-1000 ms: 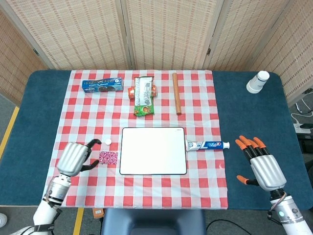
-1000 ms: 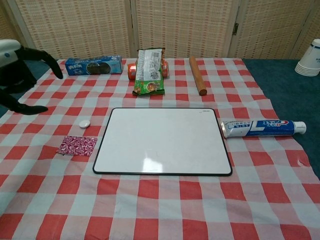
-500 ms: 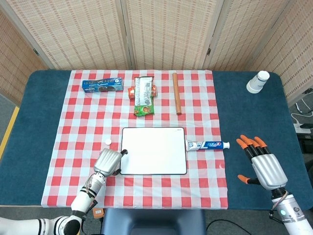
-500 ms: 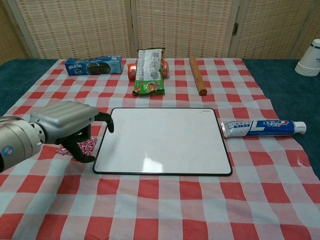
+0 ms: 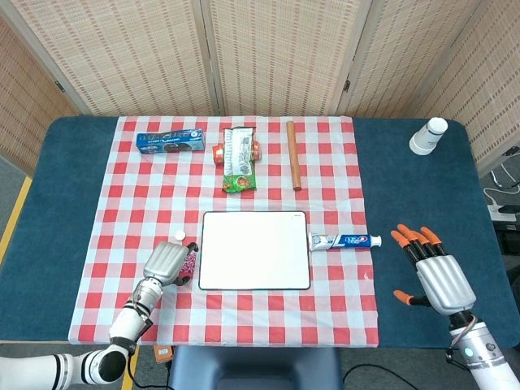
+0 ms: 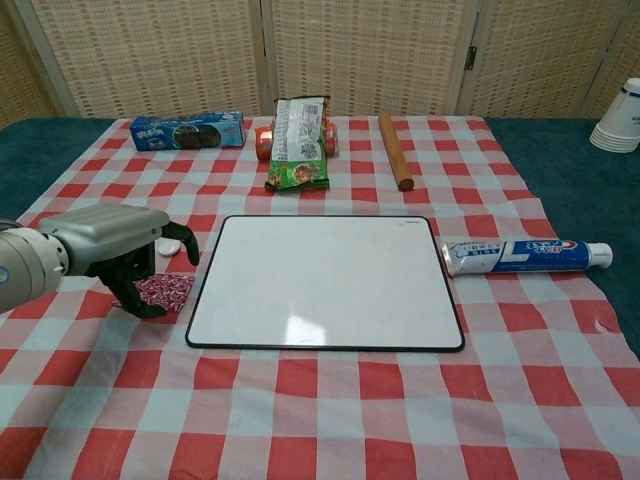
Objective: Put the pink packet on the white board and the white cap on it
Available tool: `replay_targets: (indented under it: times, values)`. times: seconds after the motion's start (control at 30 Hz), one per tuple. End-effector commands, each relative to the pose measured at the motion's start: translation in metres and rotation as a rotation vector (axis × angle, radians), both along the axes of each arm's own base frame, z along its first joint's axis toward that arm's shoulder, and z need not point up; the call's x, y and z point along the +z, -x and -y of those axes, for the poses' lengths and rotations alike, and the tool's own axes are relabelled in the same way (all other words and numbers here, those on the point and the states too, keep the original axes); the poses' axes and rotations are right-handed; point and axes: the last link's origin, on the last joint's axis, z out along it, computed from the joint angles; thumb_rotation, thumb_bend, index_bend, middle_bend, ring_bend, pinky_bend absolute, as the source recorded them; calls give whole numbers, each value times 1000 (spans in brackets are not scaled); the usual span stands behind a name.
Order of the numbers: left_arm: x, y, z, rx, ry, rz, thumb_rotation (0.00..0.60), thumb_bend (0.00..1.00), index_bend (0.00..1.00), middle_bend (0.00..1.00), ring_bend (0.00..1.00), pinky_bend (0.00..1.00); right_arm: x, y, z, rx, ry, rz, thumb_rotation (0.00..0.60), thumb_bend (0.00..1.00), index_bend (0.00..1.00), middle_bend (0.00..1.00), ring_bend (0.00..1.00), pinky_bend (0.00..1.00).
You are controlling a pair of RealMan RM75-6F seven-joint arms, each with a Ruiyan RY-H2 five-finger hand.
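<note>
The dark fingers [image 6: 150, 262] of the left hand [image 6: 105, 243] are curled downward over the pink packet [image 6: 165, 290], with one fingertip low at the middle of the packet's near edge and another reaching toward the white board [image 6: 325, 280]; whether they already pinch the packet or only rest around it I cannot tell, because the hand covers that part. In the head view the left hand [image 5: 166, 263] lies just beside the left edge of the white board [image 5: 255, 250], and only a small piece of the pink packet [image 5: 189, 264] shows between them. The packet lies flat on the checked cloth [image 6: 330, 410], just left of the board and not on it. The white cap [image 5: 179, 236] sits on the cloth near the board's upper left corner (in the chest view it is plainly visible just behind the hand). The right hand [image 5: 431, 268] is well to the right of the board, over the blue table [image 5: 422, 195], with its orange-tipped fingers [image 5: 410, 238] spread apart and holding nothing. Just right of the board lies a toothpaste tube [image 6: 527, 255]. Behind the board are a green snack bag [image 6: 298, 140], a blue biscuit pack [image 6: 187, 131] and a wooden stick [image 6: 394, 150]. Paper cups [image 5: 428, 136] stand far to the right of the board.
</note>
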Motion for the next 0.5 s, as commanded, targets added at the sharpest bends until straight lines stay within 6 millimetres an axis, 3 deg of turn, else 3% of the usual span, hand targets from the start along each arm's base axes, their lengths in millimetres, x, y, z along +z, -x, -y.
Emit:
replay_targets:
  times: [0.03, 0.5]
  values:
    - [-1, 4, -4, 25, 14, -5, 600, 231, 308, 1000, 1000, 1000, 0, 0, 0, 1, -2, 1, 548, 0, 0, 0, 0, 79]
    - [1, 0, -6, 26, 20, -35, 600, 232, 303, 1000, 1000, 1000, 6, 0, 0, 7, 19, 16, 548, 0, 0, 0, 0, 79]
